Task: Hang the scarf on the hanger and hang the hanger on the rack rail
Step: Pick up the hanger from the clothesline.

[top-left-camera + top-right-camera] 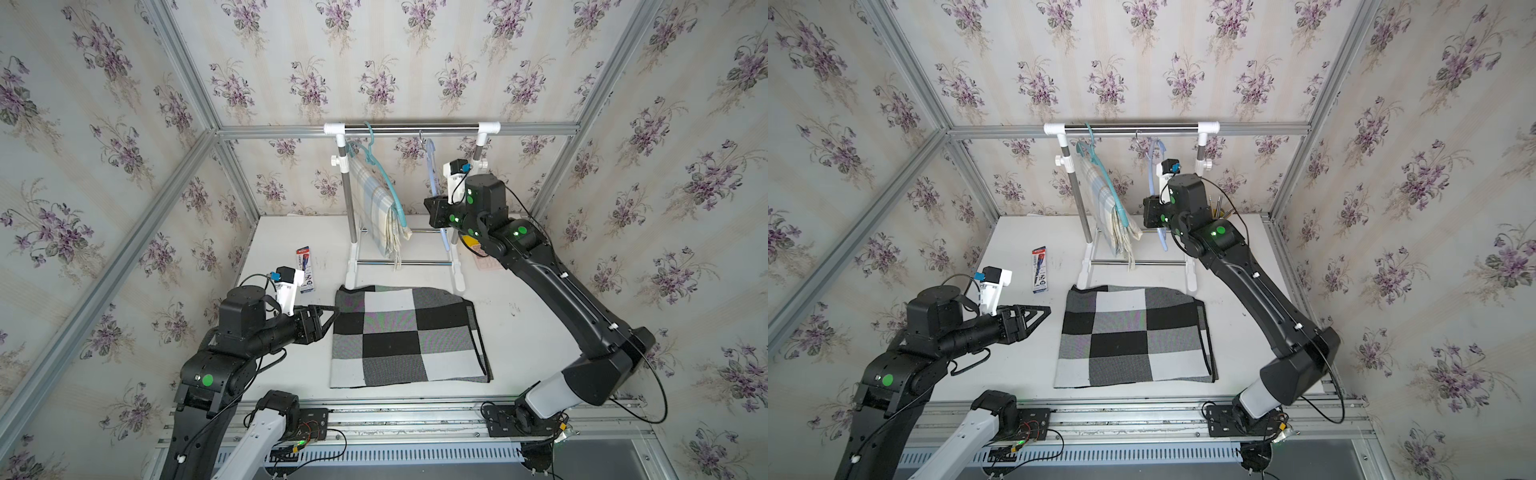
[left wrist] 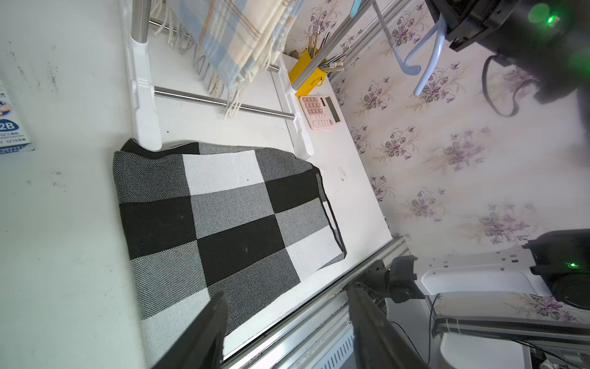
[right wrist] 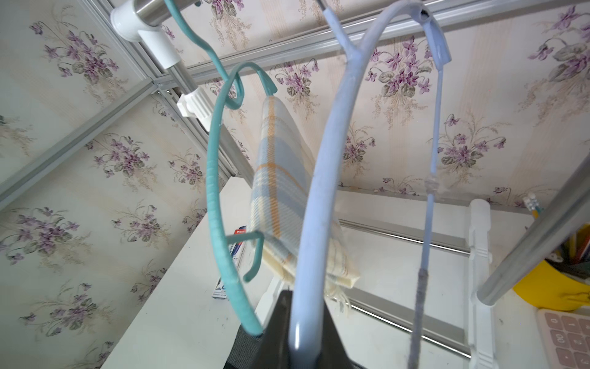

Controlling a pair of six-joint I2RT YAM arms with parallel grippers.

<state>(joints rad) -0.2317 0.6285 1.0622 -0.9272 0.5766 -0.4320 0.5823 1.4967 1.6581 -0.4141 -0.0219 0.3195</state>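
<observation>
A: How is the light?
B: Bright, even, diffuse; only faint shadows on the desk [image 1: 528, 345].
A: Any faults?
B: Straight frame bars [image 1: 185, 70] bow toward the edges in both top views; the checked scarf [image 1: 409, 334] shimmers with coloured moiré. In the right wrist view the pale hanger [image 3: 319, 191] nearest the lens is soft.
</observation>
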